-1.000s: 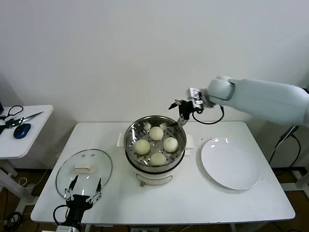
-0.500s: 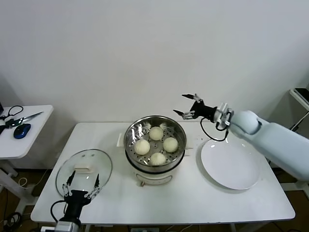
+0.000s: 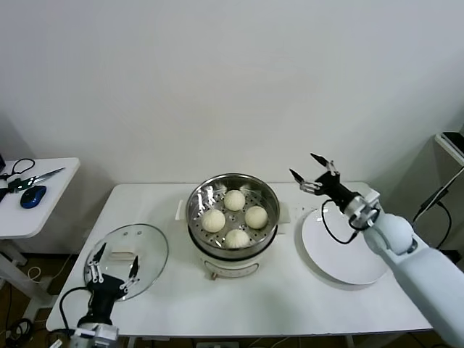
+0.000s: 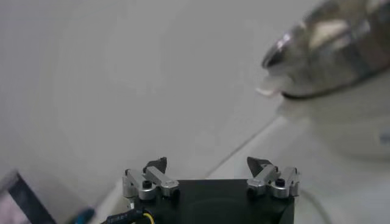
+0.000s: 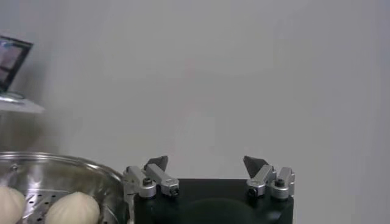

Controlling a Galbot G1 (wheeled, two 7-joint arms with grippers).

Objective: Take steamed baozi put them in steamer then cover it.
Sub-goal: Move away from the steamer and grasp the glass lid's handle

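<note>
Four baozi (image 3: 233, 217): inside steamer (image 3: 233, 222), table centre.
Cover (image 3: 127, 258): flat on table, near left.
Left gripper (image 3: 112, 262): spread wide, empty, over cover.
Right gripper (image 3: 314, 173): spread wide, empty, above plate (image 3: 341, 250).

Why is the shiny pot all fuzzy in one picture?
In the left wrist view the steamer is out of focus, a blurry silver shape. In the head view it is sharp, with bright glare on its steel rim and a shiny spot on the white plate.

Four baozi (image 3: 234, 218), one steamer (image 3: 233, 250), one cover (image 3: 127, 255), apparently one plate (image 3: 341, 250).
</note>
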